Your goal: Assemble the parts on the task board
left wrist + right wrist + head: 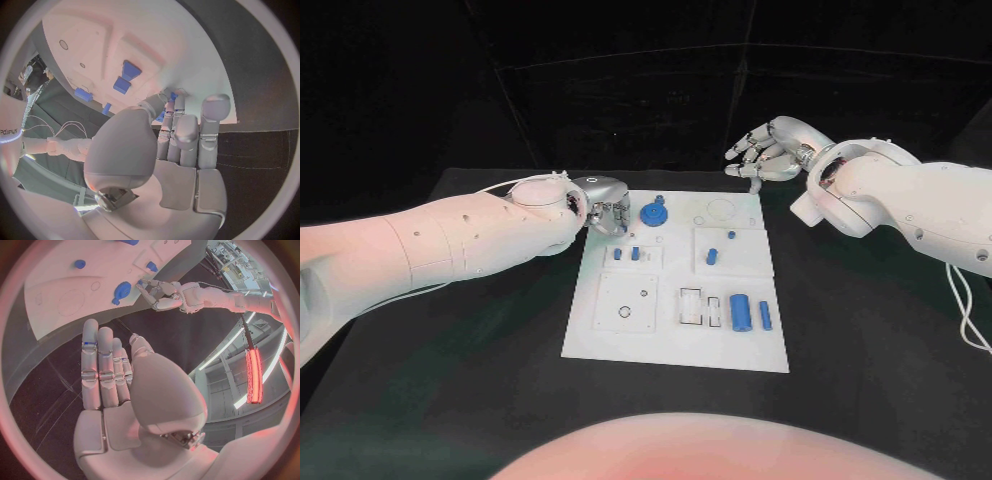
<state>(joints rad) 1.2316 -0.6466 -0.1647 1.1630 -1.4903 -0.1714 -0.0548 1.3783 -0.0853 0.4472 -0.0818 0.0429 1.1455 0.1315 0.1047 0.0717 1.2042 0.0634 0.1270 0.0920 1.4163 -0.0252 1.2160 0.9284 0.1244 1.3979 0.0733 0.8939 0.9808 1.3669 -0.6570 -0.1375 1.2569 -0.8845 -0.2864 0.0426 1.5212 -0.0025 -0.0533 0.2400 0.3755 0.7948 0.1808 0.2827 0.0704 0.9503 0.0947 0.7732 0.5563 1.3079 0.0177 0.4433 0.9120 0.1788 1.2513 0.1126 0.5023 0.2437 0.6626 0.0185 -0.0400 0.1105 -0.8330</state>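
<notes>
Left hand (pixel 600 208) reaches the task board's (pixel 678 352) far left corner beside one blue gear (pixel 653 213); its grip is unclear. Right hand (pixel 769 150) hovers open beyond the board's far right corner.

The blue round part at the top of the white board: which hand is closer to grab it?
The left hand. Its fingers sit right beside the blue round part on the task board, while the right hand hovers beyond the board's far edge, holding nothing.
</notes>
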